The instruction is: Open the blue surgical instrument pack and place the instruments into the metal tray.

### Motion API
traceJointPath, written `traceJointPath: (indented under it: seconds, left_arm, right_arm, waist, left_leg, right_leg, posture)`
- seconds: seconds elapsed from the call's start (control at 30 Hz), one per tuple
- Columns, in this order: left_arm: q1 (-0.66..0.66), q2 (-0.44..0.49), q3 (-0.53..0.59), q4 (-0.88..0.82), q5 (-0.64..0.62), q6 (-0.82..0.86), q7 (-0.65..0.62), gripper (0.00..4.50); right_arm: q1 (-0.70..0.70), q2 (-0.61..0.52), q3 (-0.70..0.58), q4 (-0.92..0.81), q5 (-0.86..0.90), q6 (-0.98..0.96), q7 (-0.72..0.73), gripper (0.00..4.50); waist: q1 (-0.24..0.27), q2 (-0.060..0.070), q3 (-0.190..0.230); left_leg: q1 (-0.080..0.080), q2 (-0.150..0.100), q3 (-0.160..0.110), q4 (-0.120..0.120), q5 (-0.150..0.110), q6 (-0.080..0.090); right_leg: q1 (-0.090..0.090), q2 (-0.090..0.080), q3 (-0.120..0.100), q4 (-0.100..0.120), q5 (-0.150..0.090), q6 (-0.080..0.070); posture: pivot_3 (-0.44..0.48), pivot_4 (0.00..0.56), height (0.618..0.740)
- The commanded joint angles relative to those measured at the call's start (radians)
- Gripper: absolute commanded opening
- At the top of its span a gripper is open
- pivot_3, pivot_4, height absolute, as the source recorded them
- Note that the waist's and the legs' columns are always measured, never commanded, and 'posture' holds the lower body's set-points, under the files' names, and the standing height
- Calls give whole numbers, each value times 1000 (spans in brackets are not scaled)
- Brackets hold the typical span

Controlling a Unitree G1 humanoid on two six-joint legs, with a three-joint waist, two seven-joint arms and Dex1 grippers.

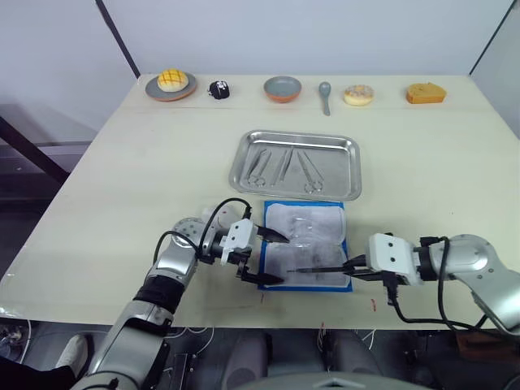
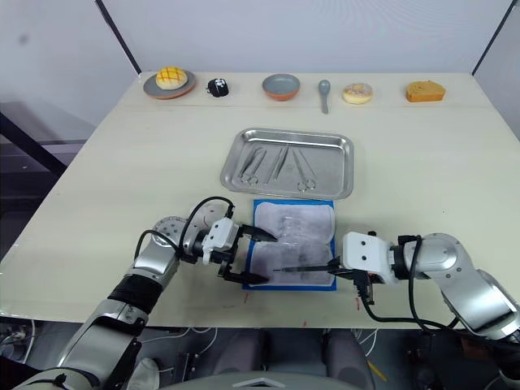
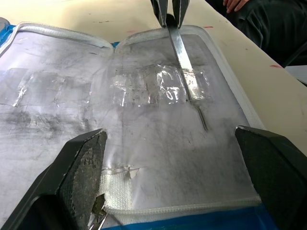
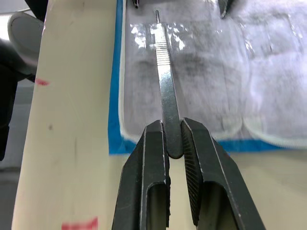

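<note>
The blue surgical instrument pack lies unfolded near the table's front edge, whitish-grey lining facing up. My right gripper is shut on the end of a slim flat metal instrument, whose other end reaches out over the lining. At the pack's left edge, my left gripper stands open with its fingers spread across the lining and nothing between them. Behind the pack sits the metal tray, with several silver instruments lying in it.
Along the far edge stand a plate with a yellow bun, a small black object, a grey-and-orange bowl, a spoon, a pastry and an orange wedge. A person in dark clothes is at the table's front.
</note>
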Motion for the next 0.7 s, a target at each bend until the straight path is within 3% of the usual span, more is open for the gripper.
traceJointPath:
  seconds: [0.03,0.47,0.7]
  left_arm:
    - [38,-7,-67,85,79,18,-4,4500]
    - [36,-26,-65,103,78,3,5,4500]
    - [33,-31,-63,122,83,-8,9,4500]
  right_arm:
    - [15,-35,-106,-10,34,-40,13,11]
    - [206,-111,-426,20,201,-92,133,11]
    - [182,-63,-523,43,312,-4,76,11]
  waist:
    - [1,0,0]
    - [5,4,-2]
    - [5,5,-3]
  left_leg:
    - [0,0,0,0,0,0]
    - [0,0,1,0,0,0]
    - [0,-1,1,0,0,0]
  right_leg:
    - [0,0,0,0,0,0]
    - [1,0,1,0,0,0]
    - [2,0,1,-1,0,0]
  posture:
    - [0,150,732]
    - [0,150,732]
    - [0,150,732]
